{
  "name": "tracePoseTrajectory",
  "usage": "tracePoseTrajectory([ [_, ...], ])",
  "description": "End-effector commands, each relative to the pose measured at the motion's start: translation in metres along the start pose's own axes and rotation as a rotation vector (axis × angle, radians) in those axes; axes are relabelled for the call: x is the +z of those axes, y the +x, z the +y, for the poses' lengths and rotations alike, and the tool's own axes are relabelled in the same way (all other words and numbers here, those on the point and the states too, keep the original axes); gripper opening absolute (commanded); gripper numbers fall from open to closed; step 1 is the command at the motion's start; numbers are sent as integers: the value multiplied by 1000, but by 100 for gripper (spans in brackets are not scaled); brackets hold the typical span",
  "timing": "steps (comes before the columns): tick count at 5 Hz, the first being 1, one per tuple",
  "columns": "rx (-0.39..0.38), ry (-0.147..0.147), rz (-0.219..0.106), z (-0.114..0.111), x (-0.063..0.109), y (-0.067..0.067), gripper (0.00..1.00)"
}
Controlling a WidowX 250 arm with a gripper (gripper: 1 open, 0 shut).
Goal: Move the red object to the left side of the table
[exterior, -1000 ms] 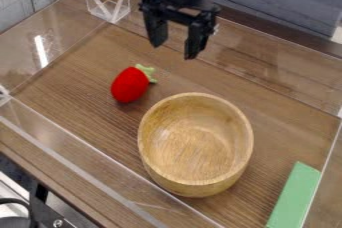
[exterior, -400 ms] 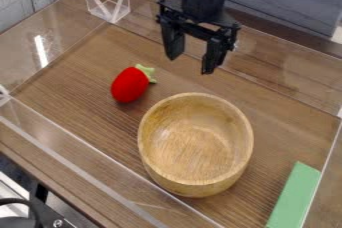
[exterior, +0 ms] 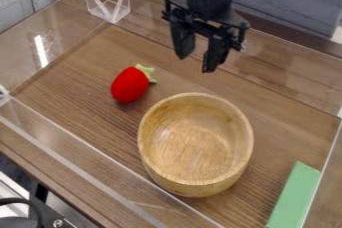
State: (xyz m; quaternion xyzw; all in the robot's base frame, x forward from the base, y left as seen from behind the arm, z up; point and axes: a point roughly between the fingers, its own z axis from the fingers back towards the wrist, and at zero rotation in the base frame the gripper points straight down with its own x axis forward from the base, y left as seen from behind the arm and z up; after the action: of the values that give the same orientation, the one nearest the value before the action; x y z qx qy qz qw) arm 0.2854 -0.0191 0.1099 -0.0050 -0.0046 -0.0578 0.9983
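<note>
The red object [exterior: 130,84], a small strawberry-shaped toy with a green leafy top, lies on the brown wood-grain table [exterior: 74,62], left of centre. My gripper [exterior: 197,52] hangs above the table's far middle, up and to the right of the red object and well apart from it. It points down. Its black fingers [exterior: 181,42] stand a small gap apart with nothing between them.
A round light wooden bowl [exterior: 197,142] sits just right of and nearer than the red toy. A flat green block [exterior: 295,197] lies at the near right corner. Low clear acrylic walls [exterior: 54,137] border the table, with a clear folded stand [exterior: 107,4] at the far left.
The gripper has shifted to the right across the far side of the table, and its fingers have drawn closer together. The red object, bowl and block have not moved.
</note>
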Motion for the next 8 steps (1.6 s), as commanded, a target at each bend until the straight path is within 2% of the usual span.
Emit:
tracePoseTrajectory([
  [1,-36,14,-53,-6,3,8,100],
  [2,-59,18,-55,-8,-7,14,100],
  [4,10,33,-68,0,-20,10,100],
  [5,-14,33,-75,5,-17,17,100],
  [6,13,25,-76,17,-18,11,100],
  [7,42,18,-77,28,-19,5,0],
  [8,21,6,-113,43,-4,5,0],
])
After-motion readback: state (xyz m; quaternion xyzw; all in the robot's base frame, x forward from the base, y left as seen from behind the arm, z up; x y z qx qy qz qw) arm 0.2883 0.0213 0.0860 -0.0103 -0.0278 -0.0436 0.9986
